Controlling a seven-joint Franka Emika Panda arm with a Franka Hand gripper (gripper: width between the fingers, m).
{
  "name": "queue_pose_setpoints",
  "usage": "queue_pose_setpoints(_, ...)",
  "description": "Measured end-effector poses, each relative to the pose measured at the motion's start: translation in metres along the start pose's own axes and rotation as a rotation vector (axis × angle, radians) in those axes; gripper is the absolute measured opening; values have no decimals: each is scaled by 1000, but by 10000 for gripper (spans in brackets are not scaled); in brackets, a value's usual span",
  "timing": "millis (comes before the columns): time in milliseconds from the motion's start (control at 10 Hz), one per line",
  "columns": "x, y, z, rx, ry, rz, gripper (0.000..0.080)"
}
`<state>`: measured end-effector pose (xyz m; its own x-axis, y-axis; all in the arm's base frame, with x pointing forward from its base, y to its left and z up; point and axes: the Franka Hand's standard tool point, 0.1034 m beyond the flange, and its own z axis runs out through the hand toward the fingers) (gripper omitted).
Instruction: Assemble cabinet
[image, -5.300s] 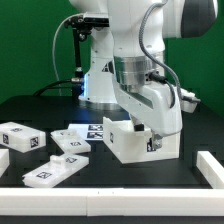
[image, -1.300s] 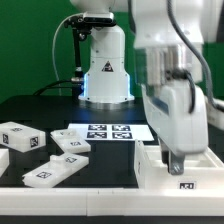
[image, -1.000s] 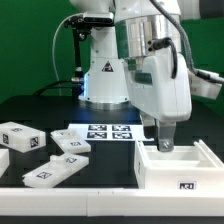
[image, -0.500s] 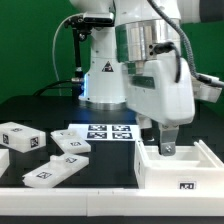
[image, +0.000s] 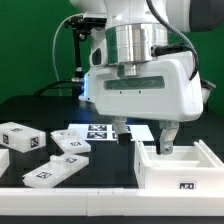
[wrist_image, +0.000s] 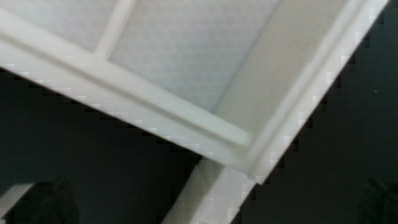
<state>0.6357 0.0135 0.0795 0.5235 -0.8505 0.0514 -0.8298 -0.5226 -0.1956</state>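
Observation:
The cabinet (image: 180, 168) is a white open-topped box with a tag on its front wall, standing at the front of the exterior view's right. My gripper (image: 143, 136) hangs just above its front corner on the exterior view's left. The jaws are wide apart and hold nothing. One finger (image: 166, 140) is over the cabinet's wall, the other (image: 119, 130) is over the black table beside it. The wrist view looks down on the cabinet's corner and inner floor (wrist_image: 196, 60), with a dark finger (wrist_image: 32, 203) at the picture's edge.
Three loose white tagged blocks lie at the exterior view's left: one (image: 22, 137), a second (image: 70, 142), a third (image: 55, 169). The marker board (image: 100, 131) lies mid-table behind my gripper. A white rail (image: 60, 207) runs along the table's front edge.
The cabinet has gone from my grasp at mid-table to the front right, where it stays still. In the last second my wrist has turned, so both spread fingers now show side by side.

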Motion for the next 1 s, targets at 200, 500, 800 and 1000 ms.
queue_pose_setpoints(200, 6, 3, -1, -1, 4, -235, 797)
queue_pose_setpoints(500, 54, 34, -6, -6, 13, -745, 797)
queue_pose_setpoints(800, 64, 51, -1, -14, -1, -1003, 797)
queue_pose_setpoints(1000, 67, 53, 0, -27, -2, -1097, 797)
